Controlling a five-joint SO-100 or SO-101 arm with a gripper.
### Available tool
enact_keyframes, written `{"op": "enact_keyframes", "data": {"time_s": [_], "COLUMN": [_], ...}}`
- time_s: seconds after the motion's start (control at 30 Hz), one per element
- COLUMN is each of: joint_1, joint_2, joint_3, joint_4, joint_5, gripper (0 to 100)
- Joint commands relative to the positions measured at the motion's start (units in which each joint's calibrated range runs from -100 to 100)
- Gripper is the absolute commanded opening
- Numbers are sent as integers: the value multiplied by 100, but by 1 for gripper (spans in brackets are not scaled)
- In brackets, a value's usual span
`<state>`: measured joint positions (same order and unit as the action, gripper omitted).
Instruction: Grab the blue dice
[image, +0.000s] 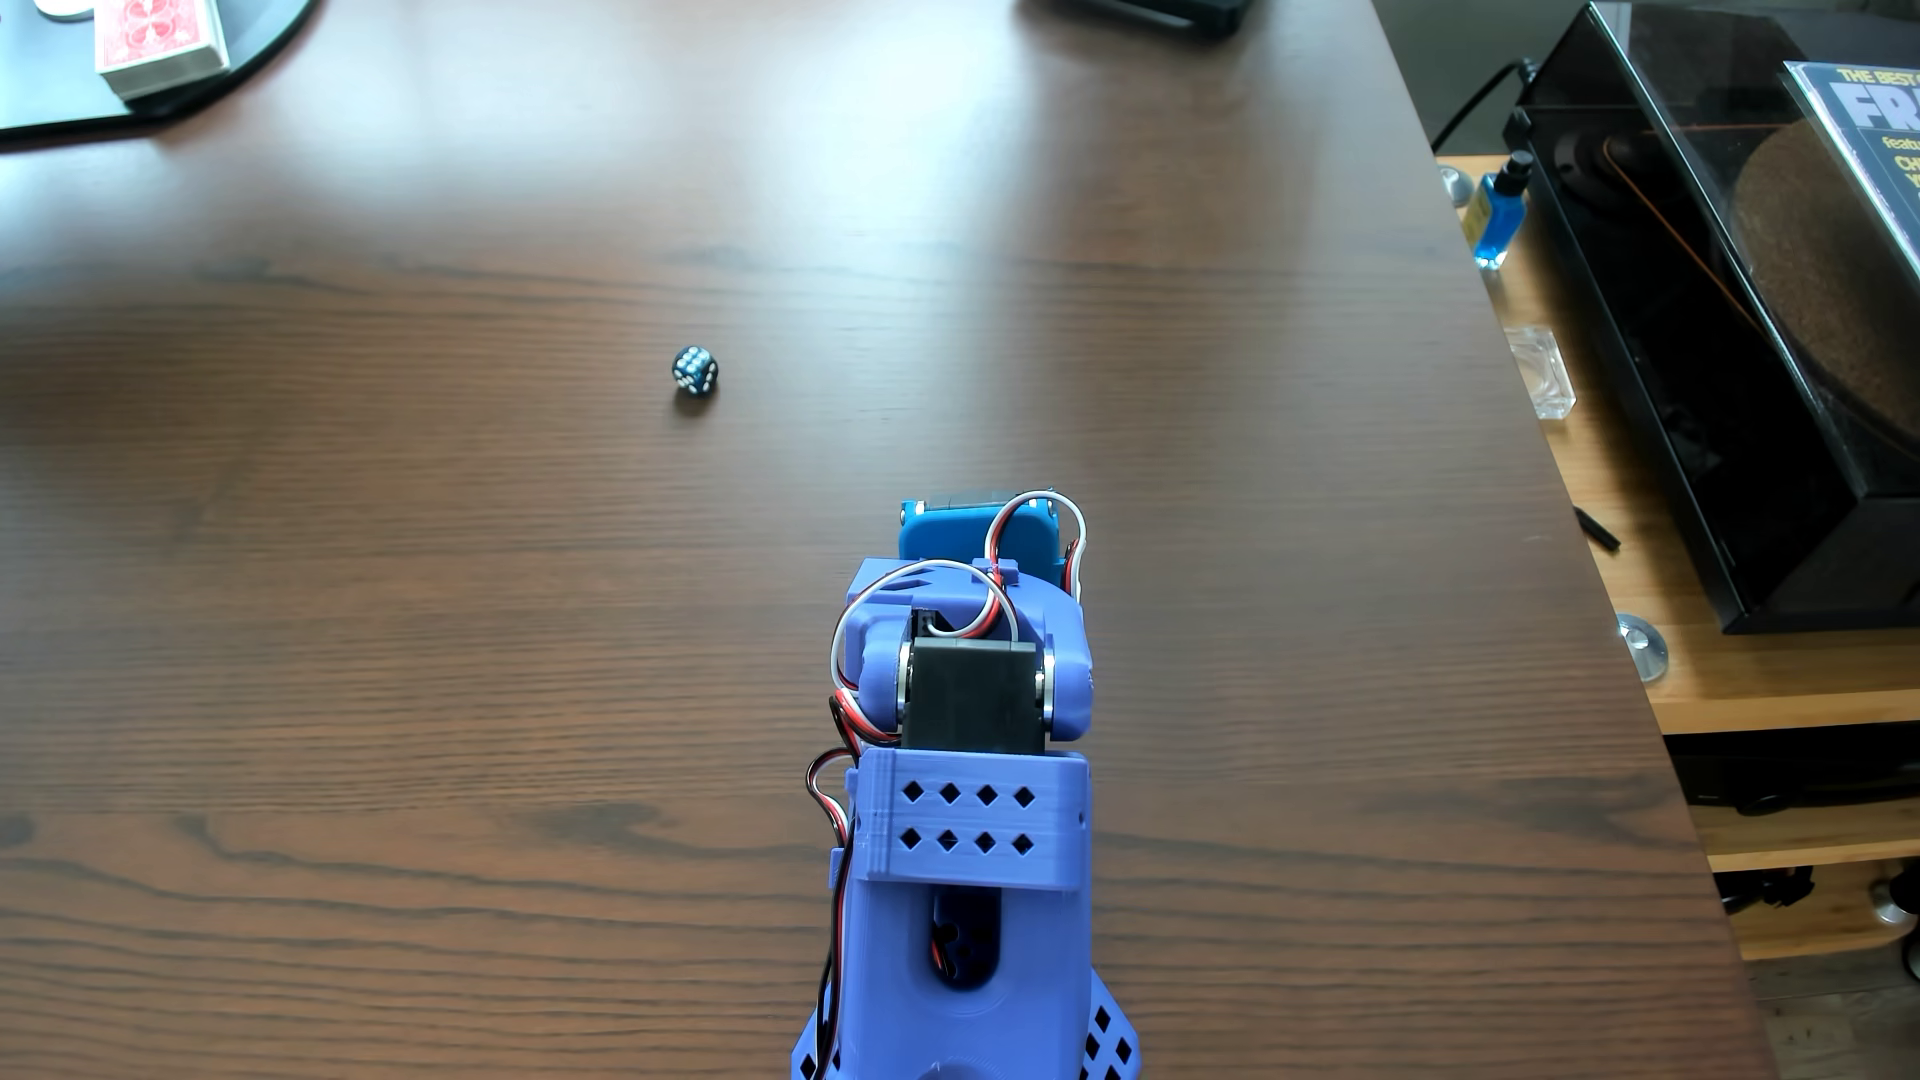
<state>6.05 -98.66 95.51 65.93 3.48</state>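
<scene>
None of the job looks done — the blue dice (695, 371) sits alone on the counter (416, 623), well apart from the folded arm (966, 727) — its fingers are hidden, so I cannot tell their state.

The dark wooden table (416, 644) lies bare around the blue dice (695, 371), which sits alone left of centre, open on all sides. A red card box (161, 42) rests at the far left corner, well apart. The folded arm (966, 748) stands at the near edge; its gripper seems hidden.
</scene>
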Motion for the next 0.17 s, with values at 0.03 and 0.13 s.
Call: {"op": "enact_keyframes", "data": {"time_s": [0.03,0.13], "joint_1": [25,25], "joint_2": [-109,-109], "joint_3": [-40,-40], "joint_4": [-90,-90], "joint_5": [15,15], "gripper": [2,2]}}
